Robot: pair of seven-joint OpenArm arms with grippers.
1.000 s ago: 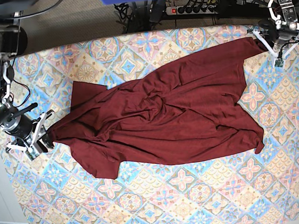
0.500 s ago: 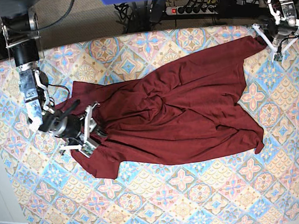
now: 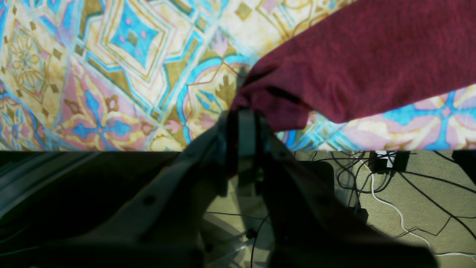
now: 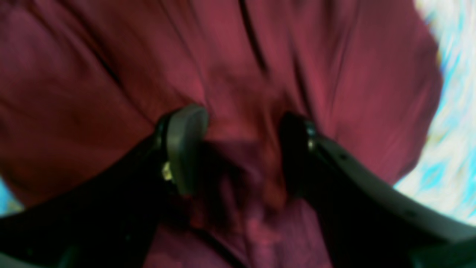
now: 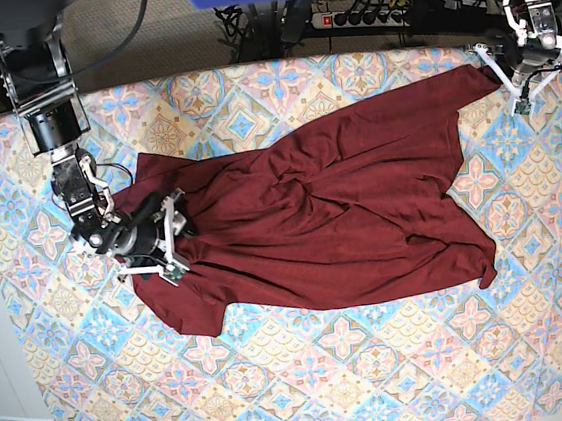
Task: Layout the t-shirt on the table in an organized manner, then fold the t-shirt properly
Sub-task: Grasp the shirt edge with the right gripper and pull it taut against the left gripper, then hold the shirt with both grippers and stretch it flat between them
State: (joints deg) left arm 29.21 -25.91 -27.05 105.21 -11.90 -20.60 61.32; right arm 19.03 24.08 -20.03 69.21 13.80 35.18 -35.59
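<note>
Two claws to report. My right gripper now stands spread wide over the rumpled dark maroon jersey t-shirt, fabric between the pads but not pinched; a sec ago it was higher up and only part open out by the table side, and has since come inward & down, opening wider. Left gripper stays pressed together on a shirt corner at the far edge of the pastel tile-pattern table. Shirt's bunched diagonally, so I judge layout's unfinished; needs a re-grip.

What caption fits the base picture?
Left gripper pinches the maroon t-shirt corner while the open right gripper sits on its crumpled side.
</note>
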